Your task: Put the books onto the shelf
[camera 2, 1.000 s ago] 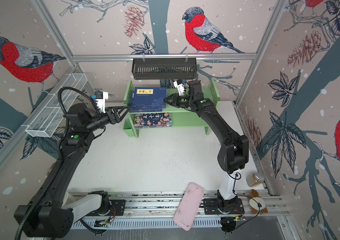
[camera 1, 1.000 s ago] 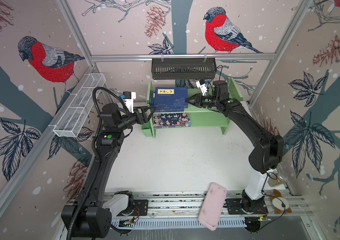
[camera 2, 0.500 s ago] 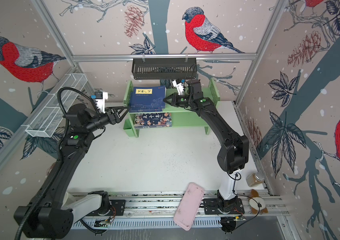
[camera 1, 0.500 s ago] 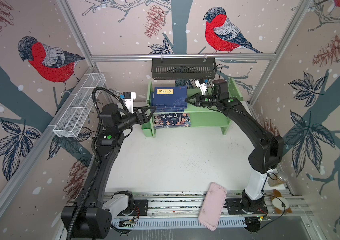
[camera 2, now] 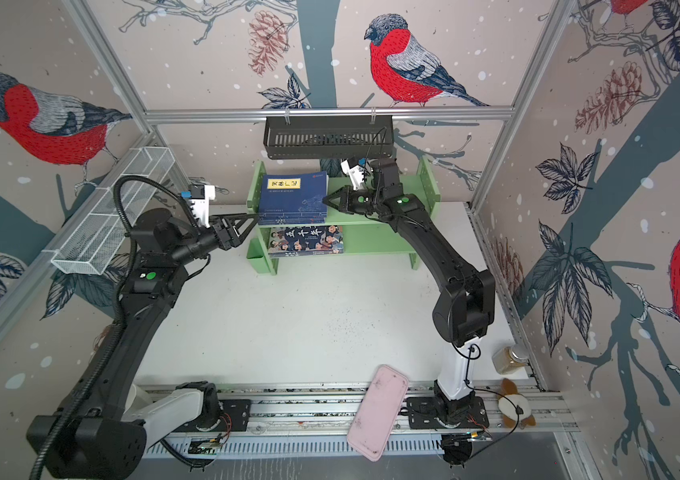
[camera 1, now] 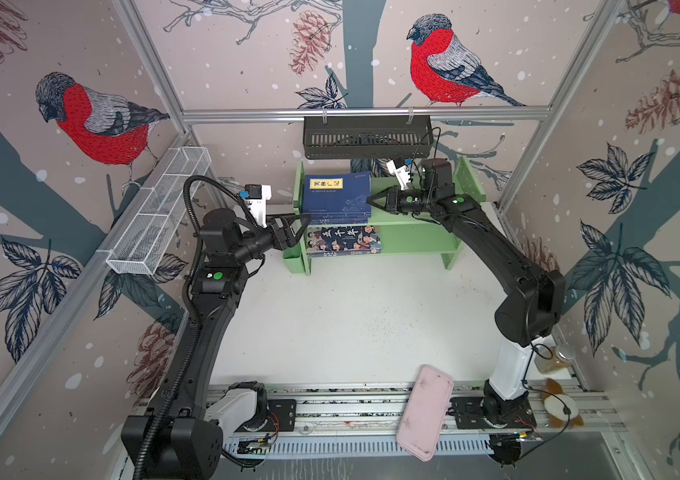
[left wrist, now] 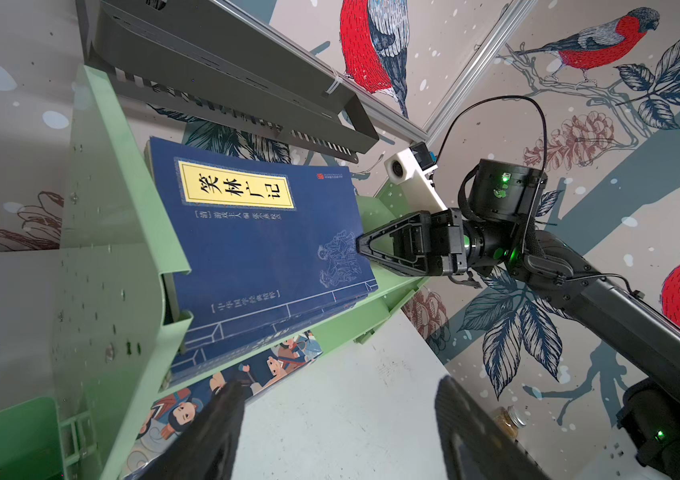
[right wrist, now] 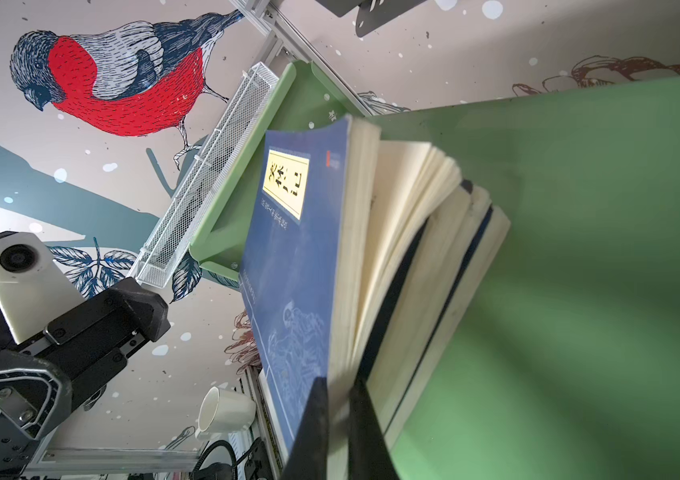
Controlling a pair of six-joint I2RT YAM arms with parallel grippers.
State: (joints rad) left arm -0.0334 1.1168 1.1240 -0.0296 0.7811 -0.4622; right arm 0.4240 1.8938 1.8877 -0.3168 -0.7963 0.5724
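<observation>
The light green shelf (camera 1: 417, 241) (camera 2: 375, 239) stands at the back of the table. Several navy-blue books (camera 1: 336, 195) (camera 2: 292, 195) (left wrist: 255, 249) lie stacked on its upper tier, against the left side panel. A book with cartoon figures (camera 1: 342, 241) (camera 2: 305, 240) (left wrist: 188, 411) lies on the lower tier. My right gripper (camera 1: 369, 200) (camera 2: 325, 198) (right wrist: 338, 384) is shut on the right edge of the top navy book (right wrist: 292, 270), pinching its cover and some pages. My left gripper (camera 1: 303, 226) (camera 2: 253, 224) (left wrist: 338, 384) stands open and empty at the shelf's left front corner.
A black slotted basket (camera 1: 367, 137) hangs on the back rail just above the shelf. A white wire-mesh basket (camera 1: 159, 212) hangs on the left wall. A pink flat case (camera 1: 425, 411) lies across the front rail. A jar (camera 1: 552, 359) and a plush toy (camera 1: 560, 405) sit at the front right.
My right gripper's jaws have closed the last bit onto the top navy book's edge. Both arms have hardly moved, and the left gripper stays open.
</observation>
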